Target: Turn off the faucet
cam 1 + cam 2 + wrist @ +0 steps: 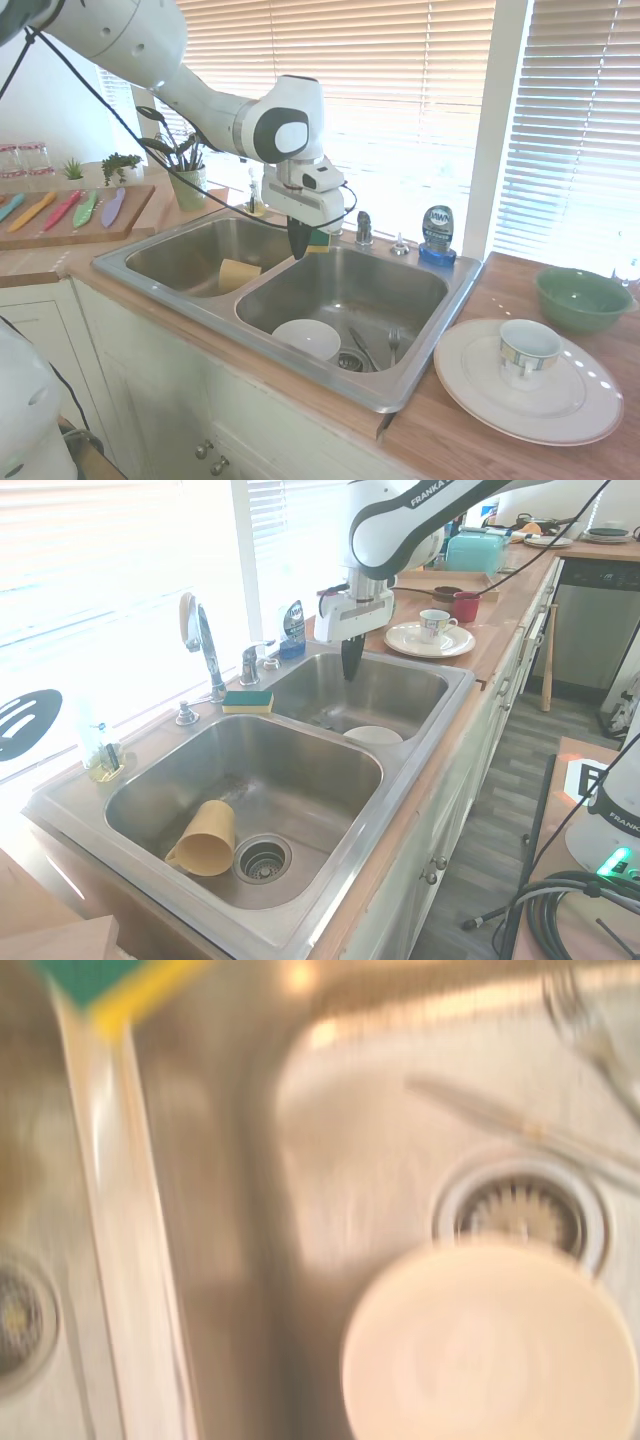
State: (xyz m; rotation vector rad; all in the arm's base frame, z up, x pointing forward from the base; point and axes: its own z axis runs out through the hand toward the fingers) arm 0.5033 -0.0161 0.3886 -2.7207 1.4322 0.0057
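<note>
The thin chrome gooseneck faucet (203,640) is rising from the back rim of the stainless double sink (415,735), its small upright chrome lever handle (250,665) standing just beside the spout, near the green-and-yellow sponge (248,701). The white arm's jaws (349,658) are hanging over the sink basin holding the white bowl (372,736), apparently pressed together and empty. The lever is looking rigid, slick and small, so I'd push near its tip.
</note>
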